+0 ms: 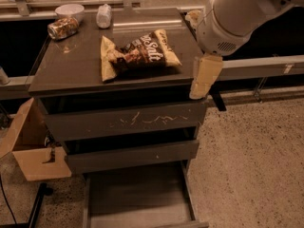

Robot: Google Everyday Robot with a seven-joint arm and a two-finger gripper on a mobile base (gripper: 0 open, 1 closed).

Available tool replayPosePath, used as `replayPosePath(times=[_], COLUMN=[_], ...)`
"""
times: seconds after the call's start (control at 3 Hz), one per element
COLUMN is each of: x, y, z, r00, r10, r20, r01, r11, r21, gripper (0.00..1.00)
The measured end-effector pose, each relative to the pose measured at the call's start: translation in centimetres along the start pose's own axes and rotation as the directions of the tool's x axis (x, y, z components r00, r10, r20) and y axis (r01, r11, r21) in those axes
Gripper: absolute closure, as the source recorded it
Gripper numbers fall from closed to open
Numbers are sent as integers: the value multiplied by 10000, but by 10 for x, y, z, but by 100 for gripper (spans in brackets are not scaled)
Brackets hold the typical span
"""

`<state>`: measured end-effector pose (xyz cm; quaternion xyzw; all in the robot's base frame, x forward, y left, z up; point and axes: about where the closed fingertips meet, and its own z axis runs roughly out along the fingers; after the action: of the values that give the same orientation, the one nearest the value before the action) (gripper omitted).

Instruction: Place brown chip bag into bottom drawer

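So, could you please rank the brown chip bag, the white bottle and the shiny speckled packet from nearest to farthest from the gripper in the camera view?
The gripper hangs at the picture-right front edge of the cabinet top.
1. brown chip bag, middle of the top.
2. white bottle, at the back.
3. shiny speckled packet, far back corner.

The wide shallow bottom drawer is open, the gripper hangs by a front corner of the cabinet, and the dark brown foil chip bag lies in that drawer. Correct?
No: the camera view shows the dark brown foil chip bag on the grey-brown cabinet top, not in the open bottom drawer. The gripper is by that corner.
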<state>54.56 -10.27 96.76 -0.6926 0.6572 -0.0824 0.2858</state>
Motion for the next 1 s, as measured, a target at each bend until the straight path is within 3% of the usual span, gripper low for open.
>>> replayPosePath(times=[0.67,1.0], x=[-35,-68], y=[3,-4], z=[-1,12], r00=[9927,9765], r10=[-1055,-1790], r20=[579,1200], r01=[1037,1740], r11=[9941,9834], r21=[327,513], gripper=[0,0])
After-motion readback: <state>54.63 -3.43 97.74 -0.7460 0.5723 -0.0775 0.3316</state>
